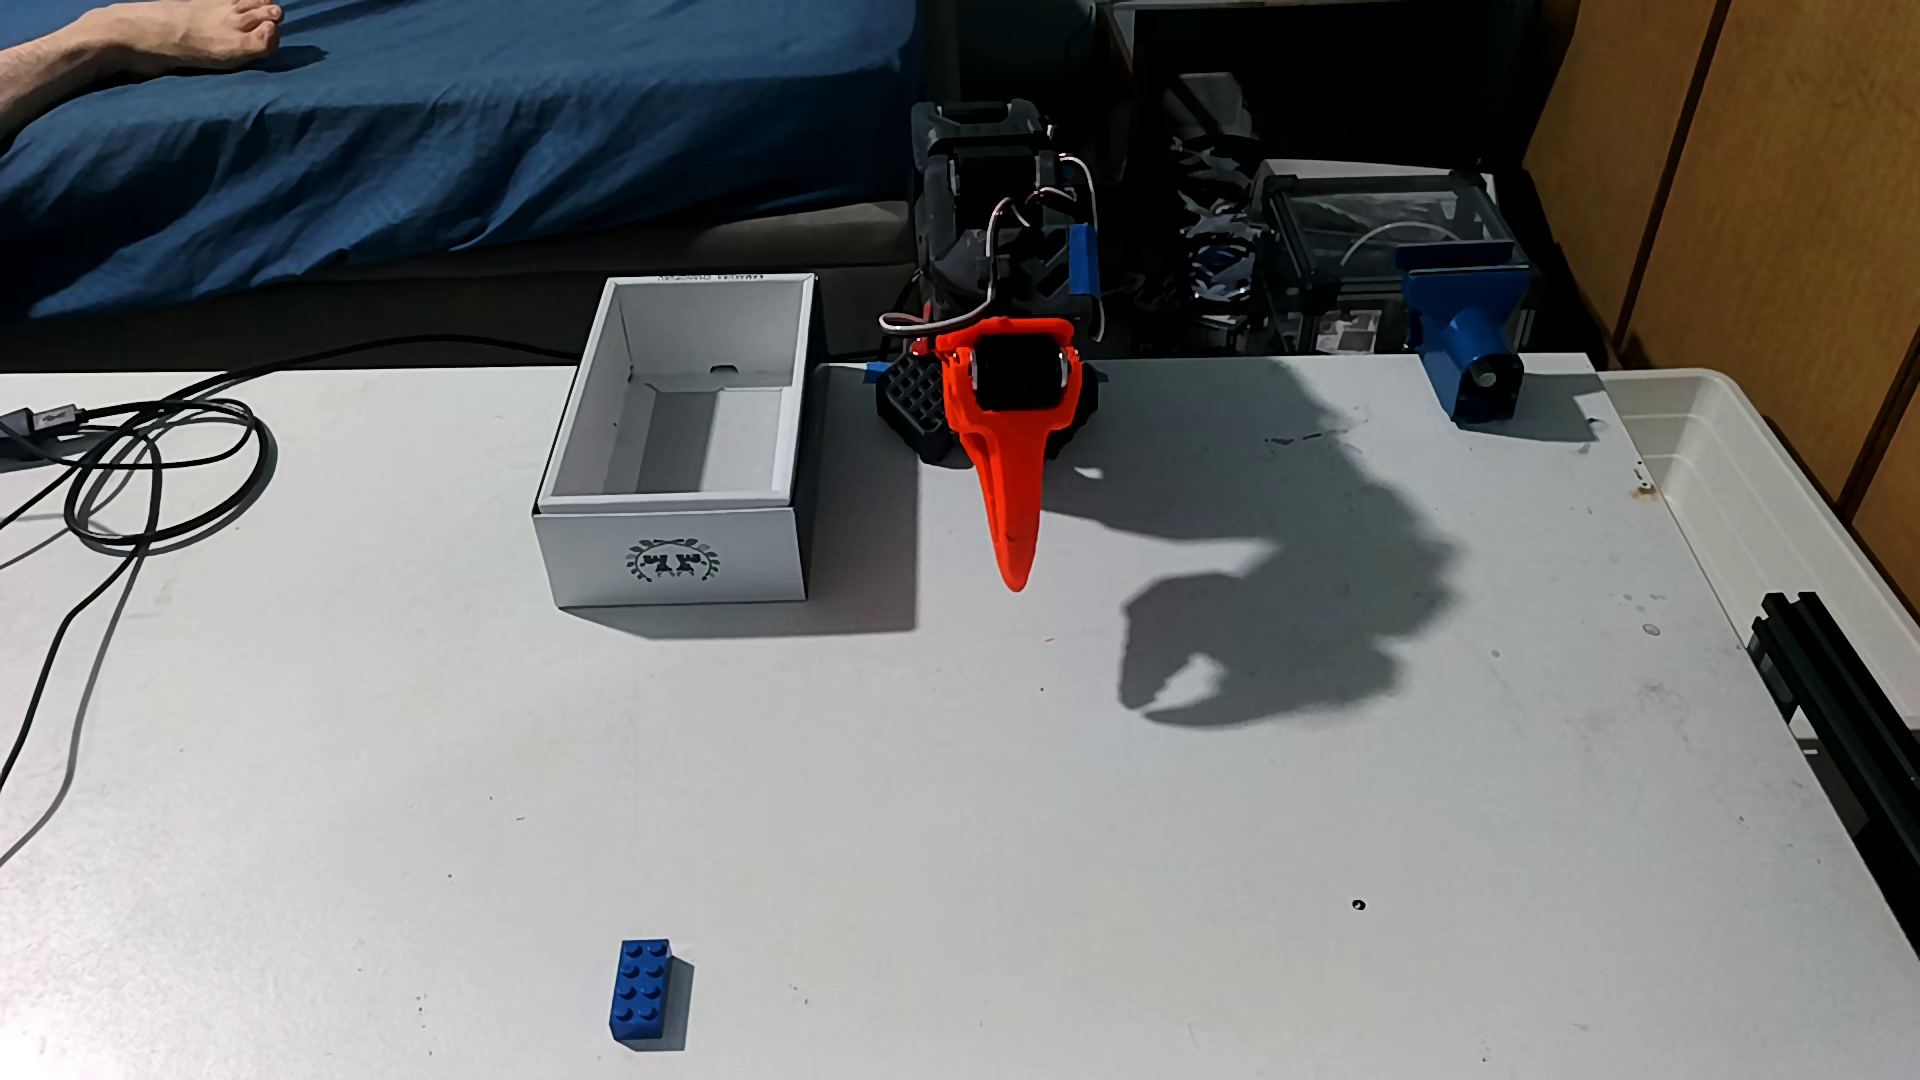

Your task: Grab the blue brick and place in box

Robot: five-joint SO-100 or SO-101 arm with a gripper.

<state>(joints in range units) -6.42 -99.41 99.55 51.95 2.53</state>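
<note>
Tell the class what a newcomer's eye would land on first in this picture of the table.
The bright orange claw stands out first, pointing down near the middle of the white table and throwing a big dark shadow to its right. Just left of it sits an open, empty white box. Far nearer the camera, at the lower left, the small blue brick lies alone.

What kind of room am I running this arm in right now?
Most likely a bedroom or home hobby space, not a lab: a bed with a blue sheet sits behind the white table, a person's bare foot rests on it, and cluttered gear lines the far edge.
</note>
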